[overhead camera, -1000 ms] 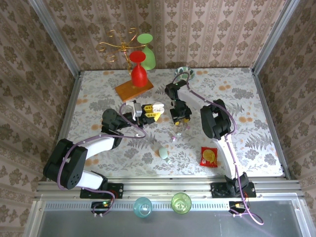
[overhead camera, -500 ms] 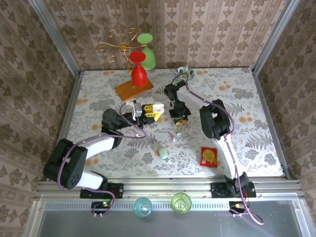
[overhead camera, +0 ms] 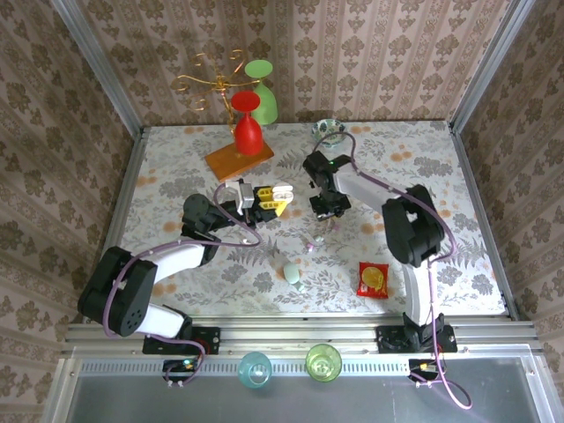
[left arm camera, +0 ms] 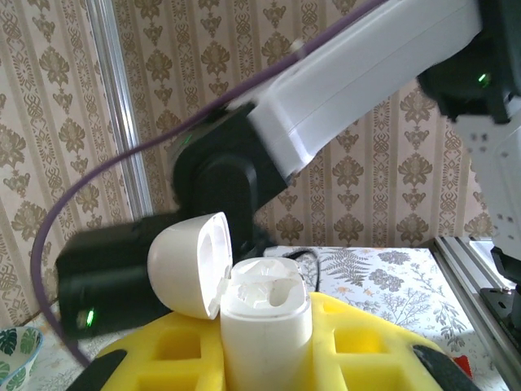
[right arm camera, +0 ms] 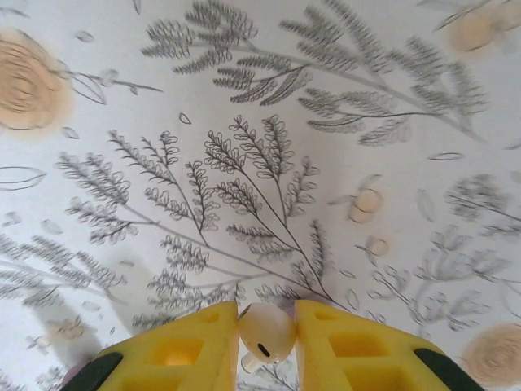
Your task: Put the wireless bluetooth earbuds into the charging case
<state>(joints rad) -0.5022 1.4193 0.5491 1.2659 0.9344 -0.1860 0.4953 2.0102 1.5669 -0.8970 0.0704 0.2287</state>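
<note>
**A:** Where is the right hand (right arm camera: 266, 346)?

**B:** Over the bench (right arm camera: 244, 122), to the left of the red snack packet (overhead camera: 373, 279) and farther back, as the top camera sees it. Its yellow fingers (right arm camera: 187, 350) are closed to a narrow gap. They pinch a small white earbud (right arm camera: 265, 330) between the tips.

**A:** And the left hand (overhead camera: 275, 200)?

**B:** Farther left of the packet again, about level with the right hand. It is closed around a white charging case (left arm camera: 264, 314), which sticks out from between its yellow pads (left arm camera: 399, 346). The lid (left arm camera: 191, 265) is swung open and leans to one side, so the moulded hollow in the top shows.

**A:** Do the two hands touch?

**B:** No, they are near each other but apart, and the white earbud is not in the charging case.

**A:** Anything loose near the packet?

**B:** A tiny lilac earbud (overhead camera: 310, 248) lies on the bench left of the packet and slightly farther back. A mint-green pebble-shaped case (overhead camera: 291, 272) lies farther left, about level with the packet. A small pale piece (overhead camera: 300, 285) sits just beside that case, and I cannot tell what it is
</note>
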